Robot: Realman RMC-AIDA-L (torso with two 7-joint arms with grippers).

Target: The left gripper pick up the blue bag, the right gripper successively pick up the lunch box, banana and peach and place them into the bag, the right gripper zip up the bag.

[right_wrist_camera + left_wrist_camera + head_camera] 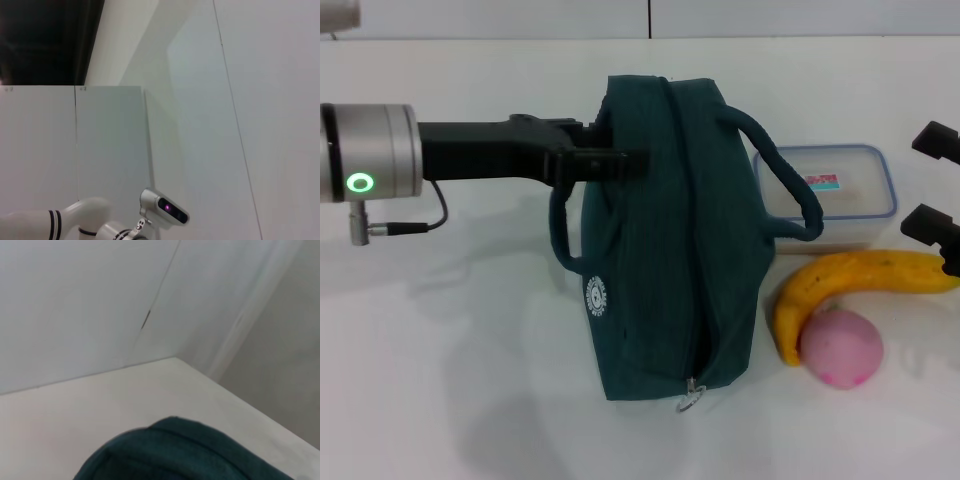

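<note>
The blue bag [665, 240] stands in the middle of the white table with its zip open along the top and the metal pull [690, 398] at the near end. My left gripper [610, 158] reaches in from the left and is closing on the bag's far left edge, by the top of one handle. The left wrist view shows the bag's top [190, 455], the table and the walls. The lunch box [830, 195] lies right of the bag, the banana [850, 280] in front of it, the peach [840, 347] nearest. My right gripper [938, 185] hangs open at the right edge, over the lunch box's right end.
The table's far edge [470, 40] meets a white wall. The bag's right handle [790, 190] droops over the lunch box's left corner. The right wrist view shows only walls and my left arm with its wrist camera.
</note>
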